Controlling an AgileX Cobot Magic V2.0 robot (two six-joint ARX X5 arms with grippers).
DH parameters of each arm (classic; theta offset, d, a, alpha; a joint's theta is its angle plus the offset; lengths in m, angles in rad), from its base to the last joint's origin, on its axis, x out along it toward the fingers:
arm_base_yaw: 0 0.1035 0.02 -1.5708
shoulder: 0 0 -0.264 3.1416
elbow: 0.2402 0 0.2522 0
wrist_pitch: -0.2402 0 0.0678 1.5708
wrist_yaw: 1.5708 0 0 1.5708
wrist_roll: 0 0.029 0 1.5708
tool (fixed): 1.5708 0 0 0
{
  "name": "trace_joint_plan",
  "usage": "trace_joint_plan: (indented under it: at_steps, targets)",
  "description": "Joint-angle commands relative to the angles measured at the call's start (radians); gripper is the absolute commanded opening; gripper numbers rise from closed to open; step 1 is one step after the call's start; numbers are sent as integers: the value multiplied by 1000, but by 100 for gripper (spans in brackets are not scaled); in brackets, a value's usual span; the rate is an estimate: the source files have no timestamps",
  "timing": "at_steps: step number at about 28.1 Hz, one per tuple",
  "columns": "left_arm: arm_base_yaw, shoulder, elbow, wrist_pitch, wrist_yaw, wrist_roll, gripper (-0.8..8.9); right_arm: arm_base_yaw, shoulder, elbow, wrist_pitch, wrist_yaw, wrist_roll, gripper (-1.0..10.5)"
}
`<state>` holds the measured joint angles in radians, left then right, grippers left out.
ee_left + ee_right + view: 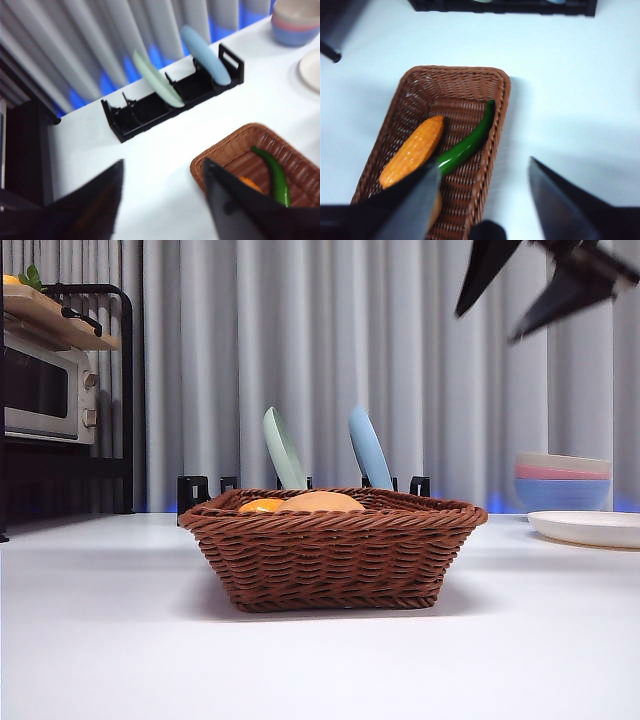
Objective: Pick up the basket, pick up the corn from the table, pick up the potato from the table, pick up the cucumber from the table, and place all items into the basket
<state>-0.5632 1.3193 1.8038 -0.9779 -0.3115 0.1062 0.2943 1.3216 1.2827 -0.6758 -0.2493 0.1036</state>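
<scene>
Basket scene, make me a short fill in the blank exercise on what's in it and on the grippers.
1. The corn and the cucumber lie inside the ____.
2. The cucumber's colour is ____.
3. The right gripper is open above the basket and holds ____.
4. The left gripper is ____ and empty.

Missing words: basket; green; nothing; open

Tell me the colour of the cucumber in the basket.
Glossy dark green cucumber; the right wrist view shows it best.
</scene>
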Motion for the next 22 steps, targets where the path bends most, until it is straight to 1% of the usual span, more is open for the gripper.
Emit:
trace_joint_plan:
  at_steps: [1, 3, 5, 7, 11, 14, 16, 18, 21, 22]
  targets:
    - [3, -14, -48, 21, -2, 18, -8, 2, -34, -2, -19, 50, -69, -12]
    - [3, -36, -103, 43, -3, 5, -8, 2, -63, -3, -30, 122, -79, -12]
    - [2, -74, -183, 97, -3, -1, -8, 4, -82, -6, -33, 177, -80, -12]
    - [2, -126, -285, 172, -3, -2, -8, 4, -103, -13, -36, 205, -79, -12]
    - [2, -261, -524, 322, -3, -2, -8, 5, -165, -72, 3, 207, -79, -12]
    - [2, -385, -716, 428, -3, -6, -8, 23, -252, -182, 122, 211, -72, -12]
    - [2, -478, -845, 489, -3, -19, -8, 51, -333, -285, 221, 244, -59, -12]
    - [2, -569, -962, 538, -2, -52, -8, 82, -424, -399, 312, 298, -55, -12]
    - [2, -690, -1112, 597, -2, -82, -8, 125, -563, -558, 411, 357, -45, -12]
    - [1, -727, -1153, 612, 0, -88, -8, 138, -608, -603, 430, 362, -32, -12]
